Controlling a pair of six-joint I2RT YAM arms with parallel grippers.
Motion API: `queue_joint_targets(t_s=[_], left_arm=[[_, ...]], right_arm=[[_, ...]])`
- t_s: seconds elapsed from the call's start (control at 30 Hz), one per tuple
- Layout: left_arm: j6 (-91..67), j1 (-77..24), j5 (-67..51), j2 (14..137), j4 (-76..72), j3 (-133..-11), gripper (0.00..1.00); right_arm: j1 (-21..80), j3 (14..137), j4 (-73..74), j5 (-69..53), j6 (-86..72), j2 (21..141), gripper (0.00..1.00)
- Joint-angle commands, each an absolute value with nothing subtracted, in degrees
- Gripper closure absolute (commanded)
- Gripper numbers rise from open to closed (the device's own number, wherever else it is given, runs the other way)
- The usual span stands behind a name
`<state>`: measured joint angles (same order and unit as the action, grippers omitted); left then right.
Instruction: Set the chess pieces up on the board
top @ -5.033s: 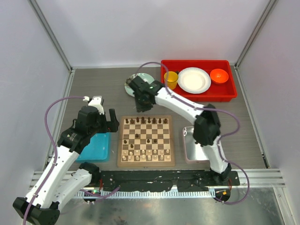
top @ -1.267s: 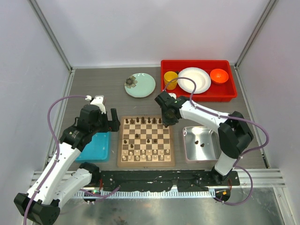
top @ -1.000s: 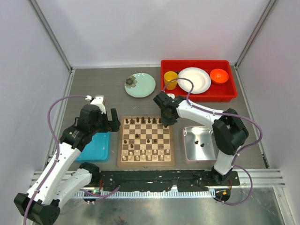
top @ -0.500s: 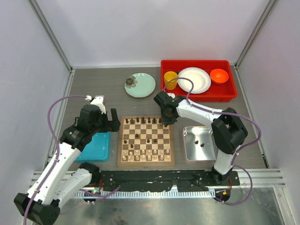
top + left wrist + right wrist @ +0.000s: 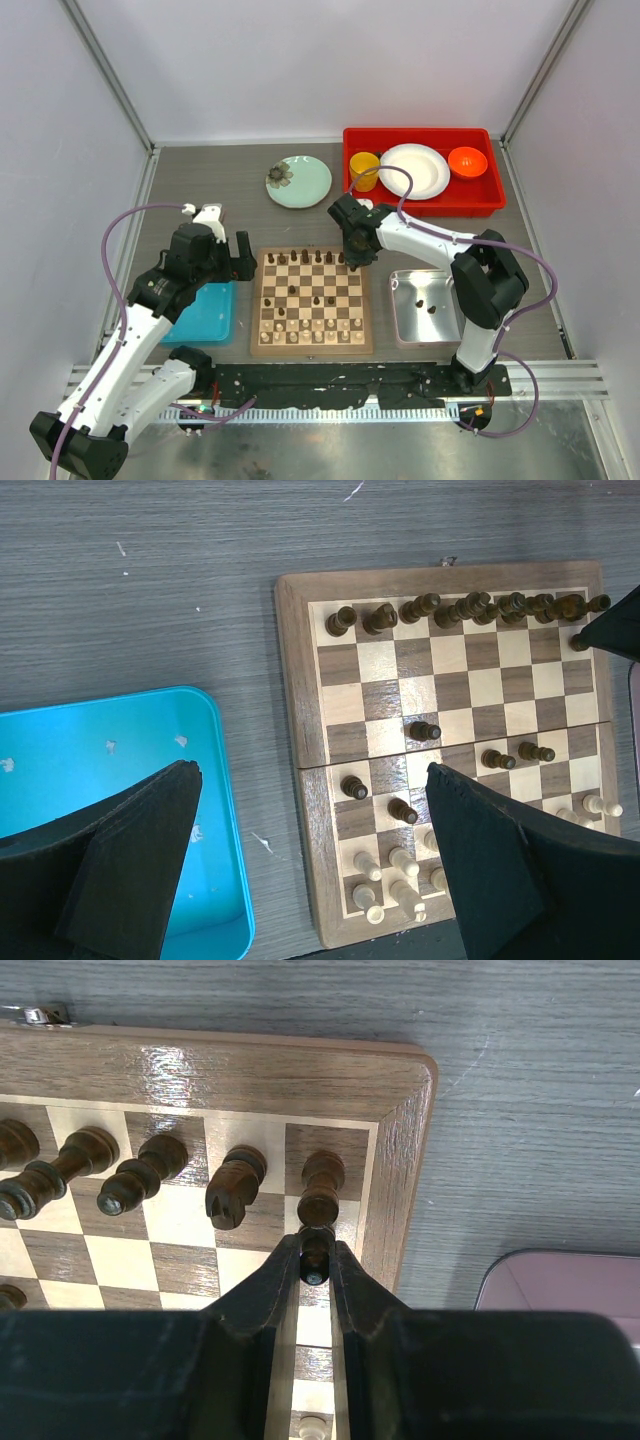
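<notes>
On a grey table [image 5: 200, 180], the right gripper [image 5: 316, 1254] pinches a dark pawn [image 5: 316, 1238] at the board [image 5: 311, 345]'s one o'clock corner; the left gripper [image 5: 312, 775] hangs spread wide at nine o'clock.

board [image 5: 310, 350] mid-tabletop [image 5: 200, 180]. Left of it: shallow tray [image 5: 205, 315]. Right of it: metal tray [image 5: 445, 325], two chess pieces [image 5: 431, 309] inside. Behind it: saucer [image 5: 298, 182]. Behind-right: bin [image 5: 470, 205] holding cup [image 5: 364, 170], plate [image 5: 414, 171], bowl [image 5: 467, 161].

Grey wood-grain table [image 5: 215, 175], white enclosure walls [image 5: 330, 60].
</notes>
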<state>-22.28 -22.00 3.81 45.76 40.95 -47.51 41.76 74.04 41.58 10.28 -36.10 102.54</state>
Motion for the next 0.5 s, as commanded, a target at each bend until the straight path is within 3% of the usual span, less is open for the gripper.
queue_joint_targets(t_s=[0.0,0.47], left_arm=[[-22.24,-21.71,3.16,45.26,38.85,-47.46,0.00],[-22.24,-21.80,3.25,45.26,38.85,-47.46,0.00]], right_arm=[[41.57,74.80,40.69,10.20,-35.33,102.57,0.88],[41.57,74.88,41.66,10.20,-34.98,103.27,0.87]])
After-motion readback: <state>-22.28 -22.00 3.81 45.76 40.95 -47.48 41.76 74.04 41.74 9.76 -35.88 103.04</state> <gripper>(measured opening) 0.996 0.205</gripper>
